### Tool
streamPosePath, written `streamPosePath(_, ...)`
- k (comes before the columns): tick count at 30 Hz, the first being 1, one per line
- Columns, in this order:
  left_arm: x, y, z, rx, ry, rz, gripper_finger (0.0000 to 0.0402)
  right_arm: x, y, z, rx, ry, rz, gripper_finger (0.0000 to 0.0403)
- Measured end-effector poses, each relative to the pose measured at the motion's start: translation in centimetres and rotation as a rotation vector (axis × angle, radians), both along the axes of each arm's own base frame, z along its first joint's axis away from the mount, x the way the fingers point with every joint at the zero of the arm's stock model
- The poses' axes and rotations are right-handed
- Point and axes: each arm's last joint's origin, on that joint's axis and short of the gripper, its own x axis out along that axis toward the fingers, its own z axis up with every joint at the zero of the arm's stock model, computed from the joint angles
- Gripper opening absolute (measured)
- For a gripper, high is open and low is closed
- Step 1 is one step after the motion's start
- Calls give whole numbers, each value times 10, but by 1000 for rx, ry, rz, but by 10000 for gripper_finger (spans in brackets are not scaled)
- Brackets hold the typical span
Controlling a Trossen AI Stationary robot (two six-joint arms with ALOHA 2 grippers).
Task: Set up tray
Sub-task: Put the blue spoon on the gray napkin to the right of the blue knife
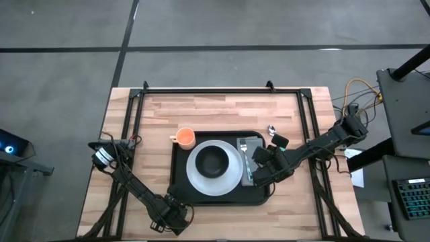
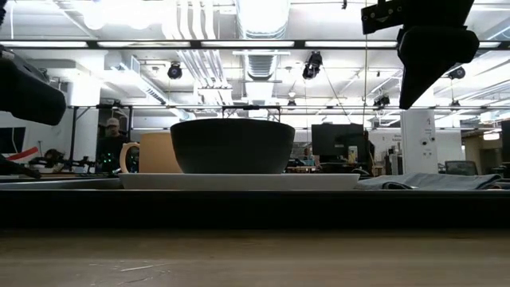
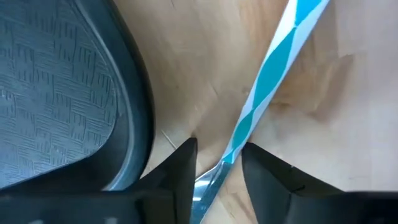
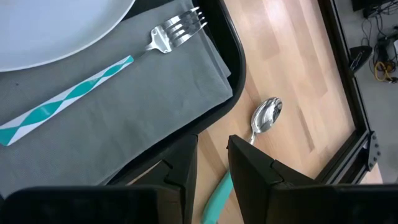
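Left gripper (image 3: 217,165), fingers straddling a teal-and-white utensil handle (image 3: 273,68) without pinching it, low beside the tray (image 1: 180,191) on the table (image 1: 222,107). Right gripper (image 4: 211,162), slightly parted, empty, above the spoon (image 4: 264,118) near tray's napkin (image 4: 124,112), fork (image 4: 106,71), plate (image 1: 213,168), bowl (image 2: 232,146).

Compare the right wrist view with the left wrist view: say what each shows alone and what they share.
Only the right wrist view shows the fork lying on the grey napkin, the edge of the white plate, a spoon on the bare wood beside the tray, and the right gripper with a gap between its fingers. Only the left wrist view shows a utensil with a teal-and-white handle lying on the wood, its metal end between the fingers of the left gripper. Both show the black tray and the wooden table.
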Motion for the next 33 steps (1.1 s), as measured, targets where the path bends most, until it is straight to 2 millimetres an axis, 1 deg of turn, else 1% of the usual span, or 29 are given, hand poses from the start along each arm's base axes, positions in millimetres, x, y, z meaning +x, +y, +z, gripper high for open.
streamPosePath(5,1,-1,0,-16,2,23,68,0,0,0,1,-1,0,80)
streamPosePath(11,-1,-3,0,-72,55,77,10,0,0,0,2,0,0,80)
streamPosePath(17,-2,-3,6,-92,38,102,5,0,0,0,2,1,0,80)
streamPosePath(22,-3,-4,17,-114,12,152,2,0,0,0,-1,1,0,80)
streamPosePath(25,-1,-5,30,-84,-7,158,2,0,0,0,0,-6,-9,80)
streamPosePath(27,1,-7,43,-26,-44,150,2,-1,1,0,-1,-7,-9,80)
streamPosePath(30,4,-7,66,50,-76,139,2,-1,3,0,-5,-9,0,80)
streamPosePath(33,5,-5,93,112,-100,131,1,-3,6,0,-3,-21,-3,80)
